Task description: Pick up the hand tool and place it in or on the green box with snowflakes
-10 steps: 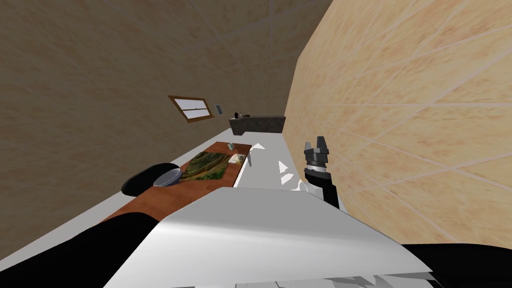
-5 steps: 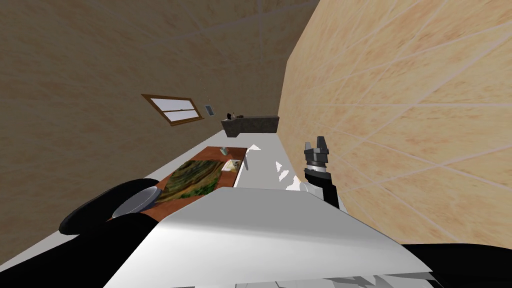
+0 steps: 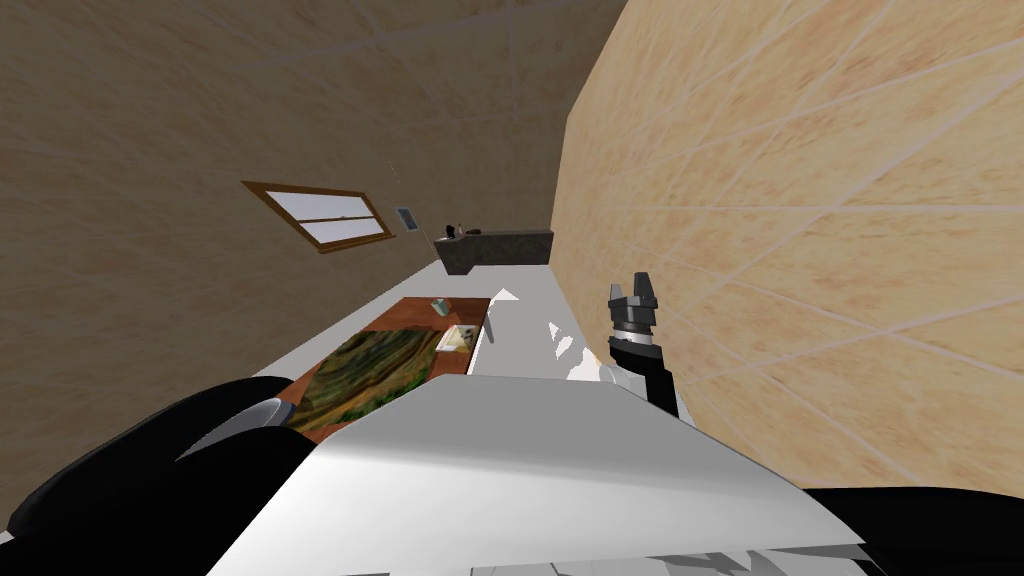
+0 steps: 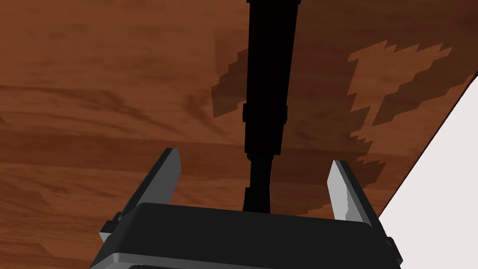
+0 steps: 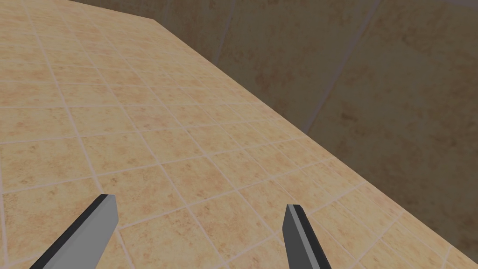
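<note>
My left gripper [image 4: 254, 187] hangs open close over a brown wooden tabletop [image 4: 93, 116]. A black rod-like shape [image 4: 267, 93] runs between its fingers without touching them; I cannot tell what it is. In the head view the same table [image 3: 420, 312] stretches away at the left, with a green and brown patterned sheet [image 3: 375, 365] on it. At its far end stand a small grey-green box [image 3: 440, 305] and a pale flat item [image 3: 459, 338]. My right gripper [image 3: 632, 296] is held up open beside the tiled wall.
My black left arm [image 3: 150, 470] covers the table's near end and part of a grey bowl [image 3: 248, 418]. A tan tiled wall [image 3: 800, 250] runs close along the right. A dark counter [image 3: 495, 248] stands at the far end. White floor [image 4: 448, 163] borders the table.
My head view has swung, so the table and window slid left and nearer. A black oval shape beside the table now takes up more of the lower left. The right gripper holds its place.
</note>
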Available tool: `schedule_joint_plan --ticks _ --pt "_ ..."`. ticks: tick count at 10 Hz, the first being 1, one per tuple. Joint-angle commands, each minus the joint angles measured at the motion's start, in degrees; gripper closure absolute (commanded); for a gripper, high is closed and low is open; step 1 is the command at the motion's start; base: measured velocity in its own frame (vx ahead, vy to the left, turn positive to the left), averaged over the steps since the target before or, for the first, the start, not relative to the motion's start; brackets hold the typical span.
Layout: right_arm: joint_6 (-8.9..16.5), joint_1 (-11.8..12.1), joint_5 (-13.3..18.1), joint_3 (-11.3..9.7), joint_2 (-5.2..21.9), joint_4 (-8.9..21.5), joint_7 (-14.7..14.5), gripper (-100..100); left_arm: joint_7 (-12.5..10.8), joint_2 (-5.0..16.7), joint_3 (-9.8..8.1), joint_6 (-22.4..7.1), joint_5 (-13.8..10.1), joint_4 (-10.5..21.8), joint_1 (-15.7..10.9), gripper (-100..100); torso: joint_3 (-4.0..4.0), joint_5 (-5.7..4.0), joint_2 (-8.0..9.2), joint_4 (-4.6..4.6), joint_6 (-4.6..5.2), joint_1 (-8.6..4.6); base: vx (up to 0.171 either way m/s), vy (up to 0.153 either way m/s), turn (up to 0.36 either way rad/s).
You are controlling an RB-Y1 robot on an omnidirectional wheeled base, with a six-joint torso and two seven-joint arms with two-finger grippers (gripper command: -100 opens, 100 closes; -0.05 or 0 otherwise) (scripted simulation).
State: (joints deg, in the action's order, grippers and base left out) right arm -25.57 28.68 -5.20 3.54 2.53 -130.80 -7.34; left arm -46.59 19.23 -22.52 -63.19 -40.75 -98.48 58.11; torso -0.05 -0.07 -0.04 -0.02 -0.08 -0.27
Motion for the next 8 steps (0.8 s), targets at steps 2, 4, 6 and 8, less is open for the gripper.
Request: schedule_joint_plan --ticks 2,4,6,8 --pt "0.00 0.00 0.00 0.00 0.00 0.00 0.00 0 0.91 -0.65 0.55 1.38 0.73 2.47 -1.36 -100 0.03 0.01 0.04 0.01 0.00 0.02 0.006 0.015 0.014" --pt "0.00 0.00 0.00 0.00 0.00 0.00 0.00 0 1.81 -1.31 1.10 2.75 1.46 4.93 -2.72 -100 0.05 0.02 0.08 0.02 0.00 0.05 -0.001 0.020 0.014" --pt "0.00 0.00 0.00 0.00 0.00 0.00 0.00 0 1.87 -1.43 1.20 2.87 1.62 5.33 -2.99 -100 0.06 0.02 0.10 0.02 0.00 0.06 -0.002 0.016 0.008" --pt "0.00 0.00 0.00 0.00 0.00 0.00 0.00 0 1.98 -1.46 1.23 3.03 1.65 5.46 -3.04 100 0.06 0.00 0.09 0.02 0.00 -0.01 0.000 0.000 0.000"
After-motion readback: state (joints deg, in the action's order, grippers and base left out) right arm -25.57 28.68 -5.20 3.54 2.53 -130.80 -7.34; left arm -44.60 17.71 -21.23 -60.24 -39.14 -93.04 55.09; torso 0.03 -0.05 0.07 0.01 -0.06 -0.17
